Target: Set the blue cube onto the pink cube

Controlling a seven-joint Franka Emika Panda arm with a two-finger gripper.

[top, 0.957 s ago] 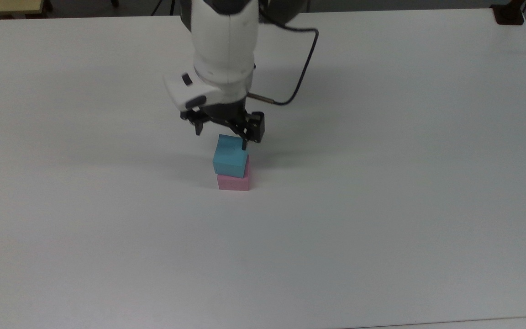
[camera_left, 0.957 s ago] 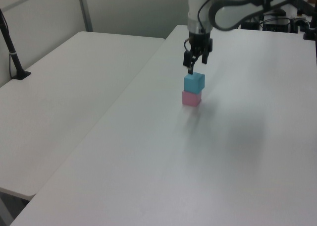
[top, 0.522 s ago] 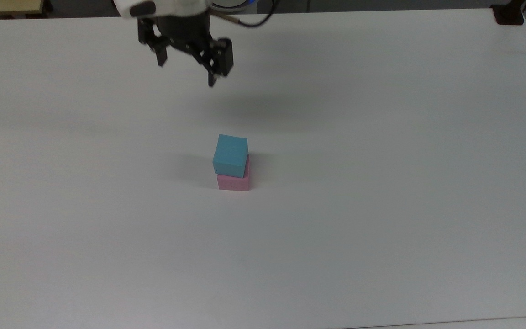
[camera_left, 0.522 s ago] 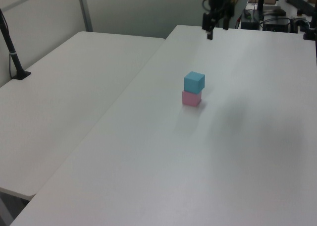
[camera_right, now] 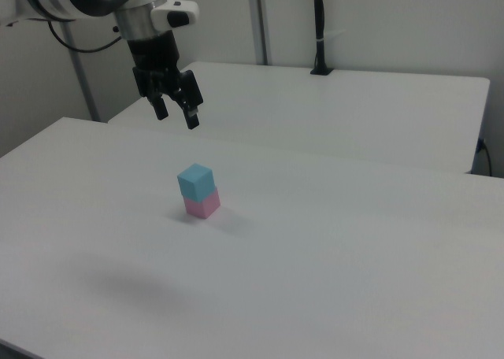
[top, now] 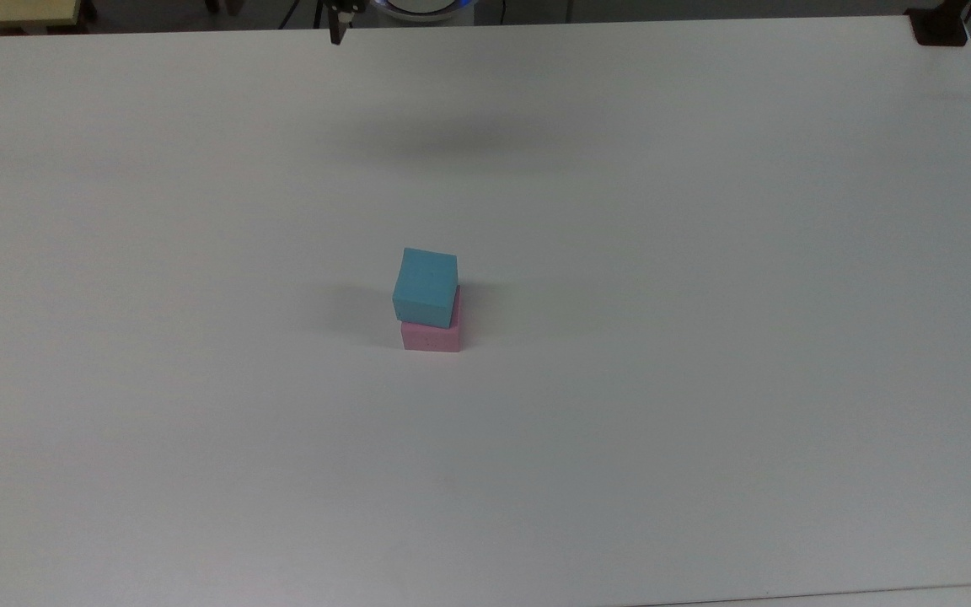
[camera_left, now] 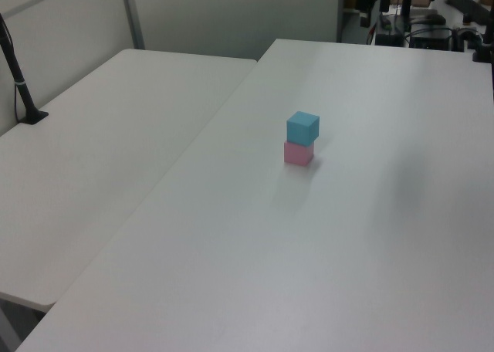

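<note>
— So, is it finished? Where's the blue cube (top: 426, 285) sitting?

— Right on top of the pink cube (top: 432, 335), out in the middle of the white table (top: 705, 337). Nothing else is touching either of them. To my eye the stacking is done.

— Square on?

— Not quite. In the top view the blue one sits a touch toward the top view's left and is turned a little against the pink one, so a strip of pink shows along the top view's right side. In the right view you can see the same small twist. It looks flat and settled, though, not tipping.

— And the gripper (camera_right: 176, 111)?

— Up in the air, well apart from the stack, toward the right view's upper left. Its two fingers (camera_right: 191, 120) are spread with a plain gap between them, and there's nothing in them. One dark fingertip pokes in at the top edge of the top view.

— So what's left to do?

— As far as I can judge, nothing that matters. The blue cube is let go and resting on the pink one; that's what was asked for. At most the arm parks itself somewhere out of the way.

— Any worry about it toppling?

— Only if the table gets bumped, I'd say. The overlap looks generous, and these seem like light foam blocks, so the small offset shouldn't bother it.
</note>
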